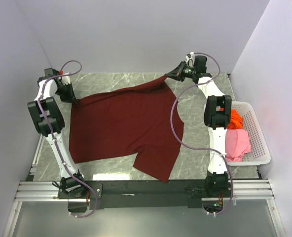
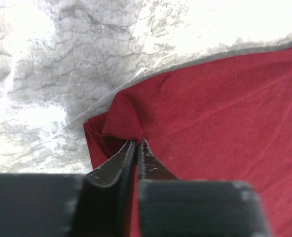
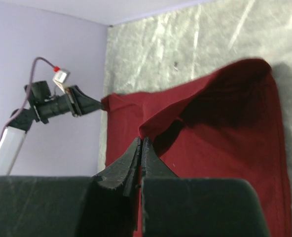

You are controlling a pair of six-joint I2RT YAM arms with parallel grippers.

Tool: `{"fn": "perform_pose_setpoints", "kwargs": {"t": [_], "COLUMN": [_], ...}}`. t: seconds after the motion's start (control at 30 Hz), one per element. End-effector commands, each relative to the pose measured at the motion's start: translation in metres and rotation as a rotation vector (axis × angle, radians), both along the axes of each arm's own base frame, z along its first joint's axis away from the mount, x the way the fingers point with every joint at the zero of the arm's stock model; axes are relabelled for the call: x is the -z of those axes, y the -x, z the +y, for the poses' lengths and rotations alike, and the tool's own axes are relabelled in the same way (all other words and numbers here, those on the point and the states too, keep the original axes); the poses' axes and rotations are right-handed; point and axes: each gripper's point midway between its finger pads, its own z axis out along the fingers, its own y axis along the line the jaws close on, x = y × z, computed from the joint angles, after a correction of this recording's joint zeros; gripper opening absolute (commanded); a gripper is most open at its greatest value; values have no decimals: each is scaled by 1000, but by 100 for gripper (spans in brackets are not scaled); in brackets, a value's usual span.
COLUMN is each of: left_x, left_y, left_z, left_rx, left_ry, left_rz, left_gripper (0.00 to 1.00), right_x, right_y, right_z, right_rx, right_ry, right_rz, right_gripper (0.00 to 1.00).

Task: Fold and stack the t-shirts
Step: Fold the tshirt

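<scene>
The dark maroon t-shirt (image 1: 124, 126) lies spread over the marble table (image 1: 195, 98). My left gripper (image 1: 76, 101) is shut on its far left corner, low at the table; in the left wrist view (image 2: 137, 142) the cloth (image 2: 215, 118) bunches at the fingertips. My right gripper (image 1: 168, 75) is shut on the far right corner and holds it lifted, so the cloth rises in a peak; in the right wrist view (image 3: 141, 139) the shirt (image 3: 210, 148) hangs from the tips. The orange t-shirt (image 1: 236, 118) and pink t-shirt (image 1: 237, 143) lie in the basket.
A white perforated basket (image 1: 259, 136) stands at the table's right edge beside the right arm. Purple walls close the back and both sides. The arm bases and a metal rail (image 1: 146, 190) run along the near edge. The left arm (image 3: 52, 106) shows in the right wrist view.
</scene>
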Motion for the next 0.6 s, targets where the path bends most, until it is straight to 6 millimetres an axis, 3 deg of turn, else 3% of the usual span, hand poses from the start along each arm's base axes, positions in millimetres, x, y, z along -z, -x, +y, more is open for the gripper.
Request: {"fn": "perform_pose_setpoints", "kwargs": {"t": [0.0, 0.03, 0.07, 0.13, 0.2, 0.33, 0.47, 0.57], "left_x": [-42, -51, -44, -51, -41, -35, -31, -38], "left_y": [-3, 0, 9, 16, 30, 35, 35, 24], "left_z": [6, 7, 4, 2, -3, 6, 14, 12], "left_rx": [32, 64, 84, 142, 184, 190, 184, 189], "left_ry": [-33, -59, -57, -78, -81, -145, -176, -157], "left_rz": [-126, -152, -137, -168, -154, -147, -136, -174], "left_gripper": [3, 1, 0, 0, 0, 1, 33, 45], "right_x": [-49, -45, -37, -29, -14, 1, 20, 33], "right_y": [14, 16, 21, 28, 39, 49, 54, 55], "right_z": [-14, -17, -21, -22, -25, -29, -35, -38], "right_rx": [-29, -34, -34, -51, -66, -80, -78, -85], "right_ry": [36, 54, 64, 95, 135, 182, 236, 265], "right_rz": [-77, -78, -40, -25, 28, 56, 98, 128], "right_gripper": [0, 0, 0, 0, 0, 0, 0, 0]}}
